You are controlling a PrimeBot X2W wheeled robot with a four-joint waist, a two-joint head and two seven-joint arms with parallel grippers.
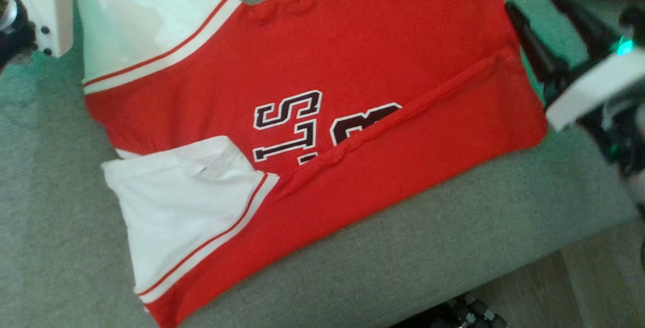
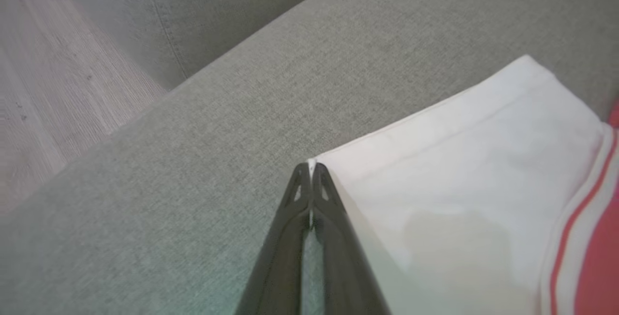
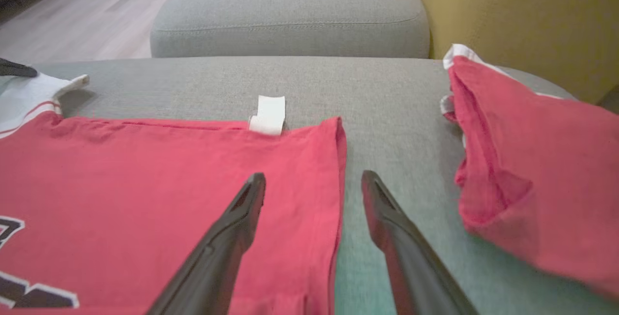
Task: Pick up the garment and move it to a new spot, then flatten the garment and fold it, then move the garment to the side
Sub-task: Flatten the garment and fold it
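The red jersey with white sleeves and dark lettering lies on the grey fabric sofa cushion. The left tool is clenched on a white sleeve corner; the right tool, released, hovers above the cushion.

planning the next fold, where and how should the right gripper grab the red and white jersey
The hem edge of the red and white jersey, from the grey fabric sofa side: it lies flat and free, straddled by the open right gripper.

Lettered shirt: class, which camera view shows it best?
Head view: the shirt lies nearly whole, lettering included. Left wrist view shows one white sleeve; right wrist view shows its red end and a little lettering.
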